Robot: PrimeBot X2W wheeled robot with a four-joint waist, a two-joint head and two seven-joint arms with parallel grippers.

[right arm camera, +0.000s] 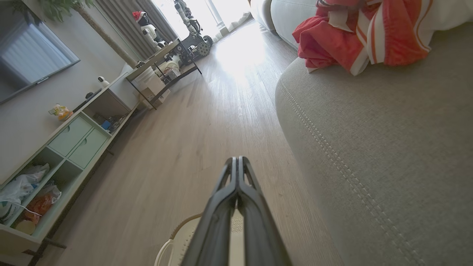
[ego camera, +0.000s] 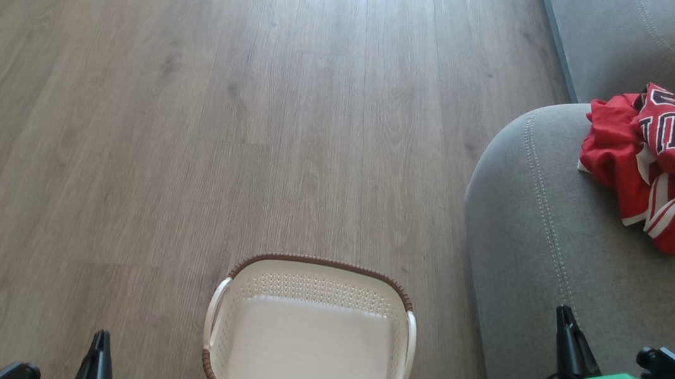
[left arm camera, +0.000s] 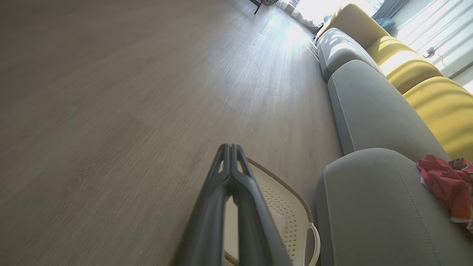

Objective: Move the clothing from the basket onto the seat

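Note:
The red clothing (ego camera: 664, 166) with white trim and black letters lies crumpled on the grey seat (ego camera: 560, 240) at the right; it also shows as clothing (left arm camera: 449, 184) on the seat (left arm camera: 373, 207) and clothing (right arm camera: 354, 37) on the seat (right arm camera: 388, 147). The cream basket (ego camera: 220, 322) with a brown rim stands on the floor at the bottom centre, with nothing inside it. My left gripper (ego camera: 100, 335) is shut at the lower left, left of the basket (left arm camera: 292, 210). My right gripper (ego camera: 565, 312) is shut above the seat's front edge, holding nothing.
Wood-look floor (ego camera: 160, 131) stretches ahead and to the left. Yellow back cushions (left arm camera: 425, 74) line the sofa. A low pale-green cabinet (right arm camera: 66, 147) with open shelves stands along the far wall, with a dark screen (right arm camera: 29, 62) above it and a shelf rack (right arm camera: 166, 74) beyond.

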